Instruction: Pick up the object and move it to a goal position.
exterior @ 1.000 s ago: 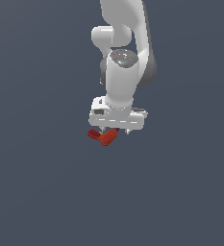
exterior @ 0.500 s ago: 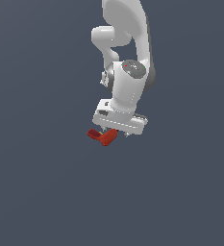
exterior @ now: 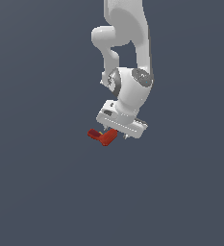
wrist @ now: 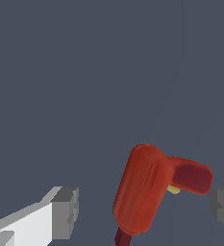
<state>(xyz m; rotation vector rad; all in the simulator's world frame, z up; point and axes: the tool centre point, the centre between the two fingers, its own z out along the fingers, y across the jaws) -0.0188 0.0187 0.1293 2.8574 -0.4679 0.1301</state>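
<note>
Red L-shaped object (wrist: 147,190) lies between the two fingertips of the gripper (wrist: 144,211) in the wrist view, a tiny yellow spot (wrist: 173,190) showing at its inner corner beside the darker arm. The fingers (wrist: 65,211) stand spread, each with a gap to the object, touching neither side. In the exterior view, the object (exterior: 103,136) sits just below the gripper (exterior: 118,133), protruding toward the exterior view's left, against the plain grey-blue ground (exterior: 46,192).

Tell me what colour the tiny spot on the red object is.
Yellow spot, clearest in the wrist view.
</note>
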